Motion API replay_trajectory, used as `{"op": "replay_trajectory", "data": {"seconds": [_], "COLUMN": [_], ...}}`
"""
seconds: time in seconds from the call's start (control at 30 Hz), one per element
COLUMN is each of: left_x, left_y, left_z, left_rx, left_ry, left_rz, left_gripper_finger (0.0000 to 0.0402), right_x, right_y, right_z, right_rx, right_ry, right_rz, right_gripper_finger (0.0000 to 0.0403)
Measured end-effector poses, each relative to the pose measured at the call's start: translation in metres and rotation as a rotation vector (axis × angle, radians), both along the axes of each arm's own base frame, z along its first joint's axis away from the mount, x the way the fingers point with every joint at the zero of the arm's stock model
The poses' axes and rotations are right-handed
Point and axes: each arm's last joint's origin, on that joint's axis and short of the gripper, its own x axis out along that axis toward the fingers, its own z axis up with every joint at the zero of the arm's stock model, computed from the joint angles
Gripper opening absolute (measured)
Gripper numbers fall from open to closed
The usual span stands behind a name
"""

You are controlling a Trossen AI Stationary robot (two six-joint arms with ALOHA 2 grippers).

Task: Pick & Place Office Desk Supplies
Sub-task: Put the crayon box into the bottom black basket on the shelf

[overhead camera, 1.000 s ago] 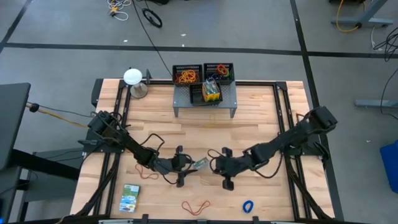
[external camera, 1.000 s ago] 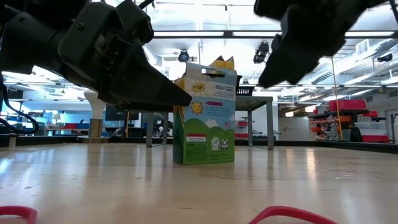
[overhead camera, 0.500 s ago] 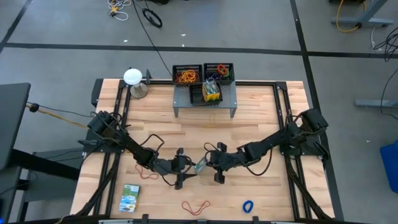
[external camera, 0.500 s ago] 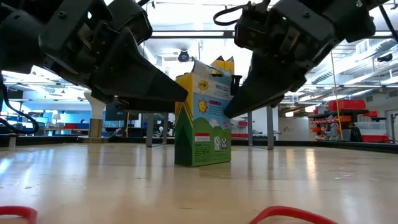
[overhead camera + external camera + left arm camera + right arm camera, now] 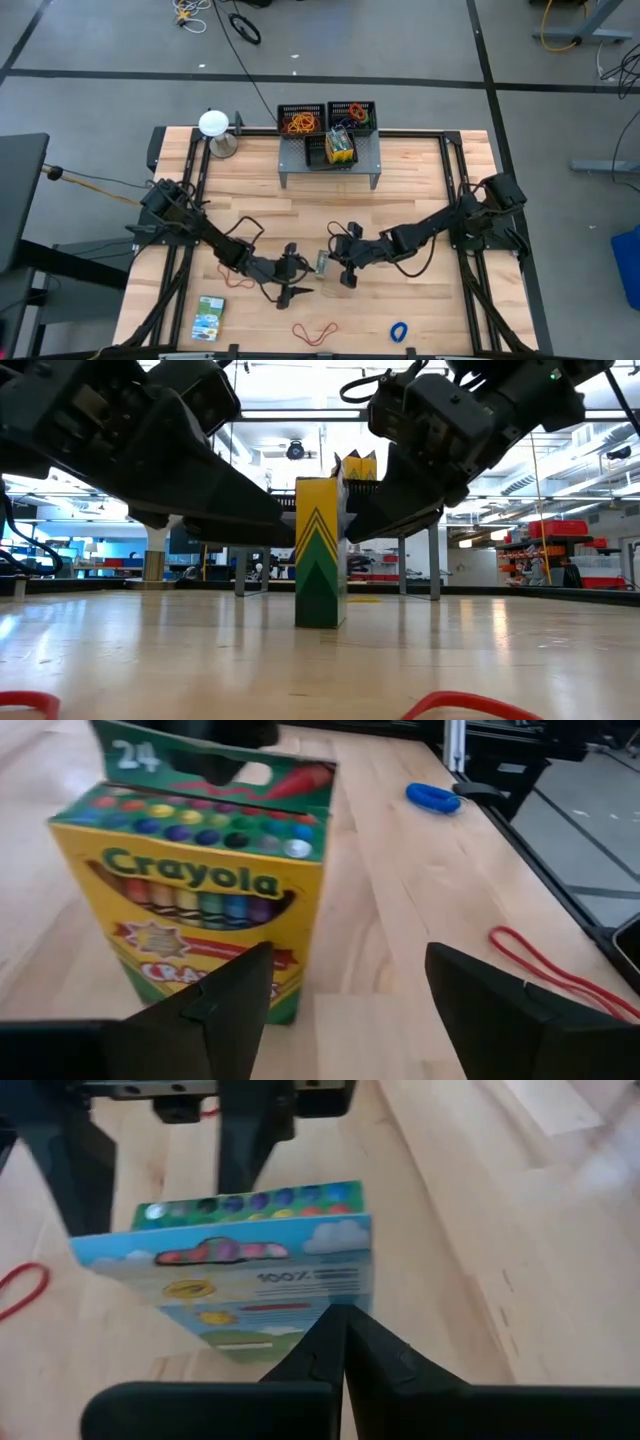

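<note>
Left gripper (image 5: 296, 277) has its fingers wide apart just beside the crayon box (image 5: 323, 263), which stands upright mid-counter (image 5: 420, 180), while the right gripper (image 5: 335, 262), pressed together, touches its other side, maybe to steady it

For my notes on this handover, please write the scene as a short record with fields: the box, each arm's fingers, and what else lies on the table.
crayon box: standing upright mid-table, between the two grippers
left gripper: fingers open, beside the box, not touching it
right gripper: fingers shut, tips against the box's back face
second card box: lying flat near the front left corner
loose bands: red rubber band and blue rubber band at the front edge
mesh trays: on the grey shelf, holding bands
</note>
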Motion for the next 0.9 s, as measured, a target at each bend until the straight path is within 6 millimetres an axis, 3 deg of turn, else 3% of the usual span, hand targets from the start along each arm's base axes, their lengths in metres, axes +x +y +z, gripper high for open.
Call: {"op": "replay_trajectory", "data": {"seconds": [0.73, 0.9], "left_x": [0.002, 0.000], "left_y": [0.001, 0.004], "left_z": [0.002, -0.001], "left_rx": [-0.010, 0.052], "left_ry": [-0.024, 0.000], "left_rz": [0.012, 0.087], "left_gripper_finger": [0.0196, 0.0156], "right_x": [0.010, 0.009], "right_y": [-0.019, -0.019], "right_z": [0.005, 0.007], "right_rx": [0.038, 0.046], "right_ry": [-0.050, -0.050], "right_rz": [0.010, 0.009], "right_gripper_finger": [0.0011, 0.0011]}}
